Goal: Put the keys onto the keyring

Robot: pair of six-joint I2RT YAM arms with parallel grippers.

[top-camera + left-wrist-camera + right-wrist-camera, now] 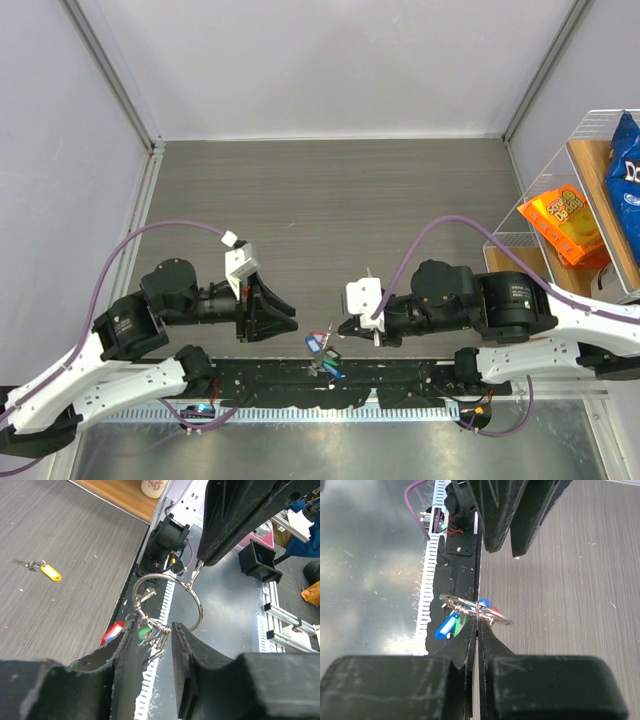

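Observation:
The silver keyring (pixel 199 611) hangs in the air between my two grippers, above the table's near edge. My right gripper (pixel 477 621) is shut on its wire (pixel 495 614); it sits right of the ring in the top view (pixel 341 327). Blue (pixel 446 625), green (pixel 145 632) and red (pixel 113 632) keys dangle from the ring and show in the top view (pixel 322 352). My left gripper (pixel 155 628) is open, with its fingers short of the small rings under the keyring; it is left of the keys in the top view (pixel 292 325). A yellow key (pixel 49 572) lies alone on the table.
A wire rack (pixel 560 180) at the right holds an orange snack bag (pixel 567 222) and a blue bag (pixel 625 150). A black rail (pixel 390 385) runs along the near edge under the keys. A cup (pixel 152 487) stands on a wooden shelf.

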